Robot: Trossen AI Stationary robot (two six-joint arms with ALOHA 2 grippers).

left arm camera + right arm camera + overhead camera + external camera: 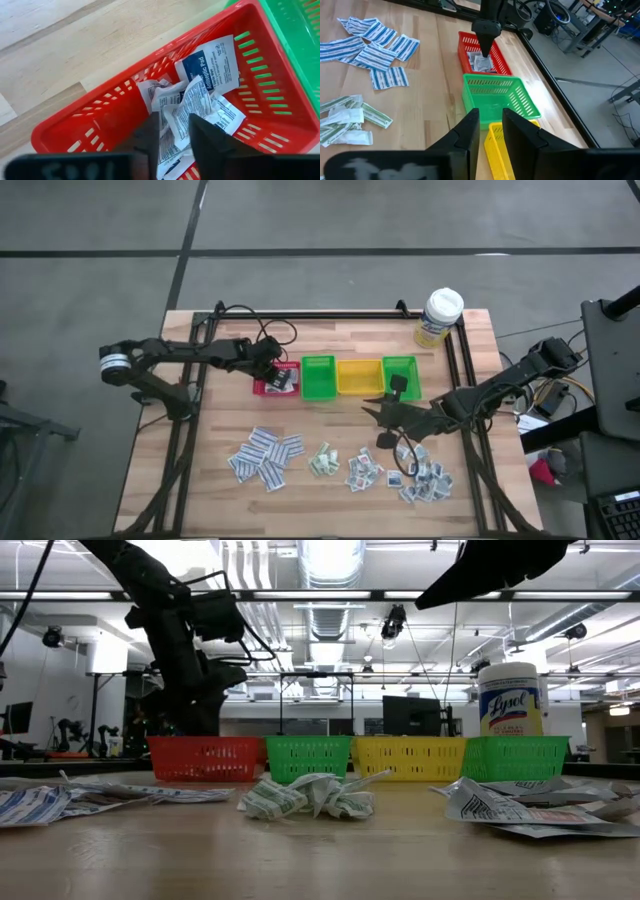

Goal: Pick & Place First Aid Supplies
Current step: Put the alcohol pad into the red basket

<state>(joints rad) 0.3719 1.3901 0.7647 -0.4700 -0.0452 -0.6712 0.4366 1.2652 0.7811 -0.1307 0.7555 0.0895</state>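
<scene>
My left gripper (pixel 174 120) hangs open over the red bin (pixel 100 125), pointing steeply down, with its fingertips just above the white packets (pixel 205 70) piled inside; nothing sits between its fingers. In the high view it is over the red bin (pixel 262 386) at the left end of the bin row. My right gripper (pixel 491 117) hovers open and empty in front of the yellow bin (pixel 358 376), above the table. More first aid supplies lie loose on the near half of the table: blue-striped packets (pixel 265 455), green-printed ones (pixel 322 460) and mixed ones (pixel 425 480).
Beside the red bin stand a green bin (pixel 318 378), the yellow bin and a second green bin (pixel 400 375) in one row. A white-capped bottle (pixel 440 315) with a yellow label stands at the far right. Black frame rails (pixel 330 315) run along the far edge and sides.
</scene>
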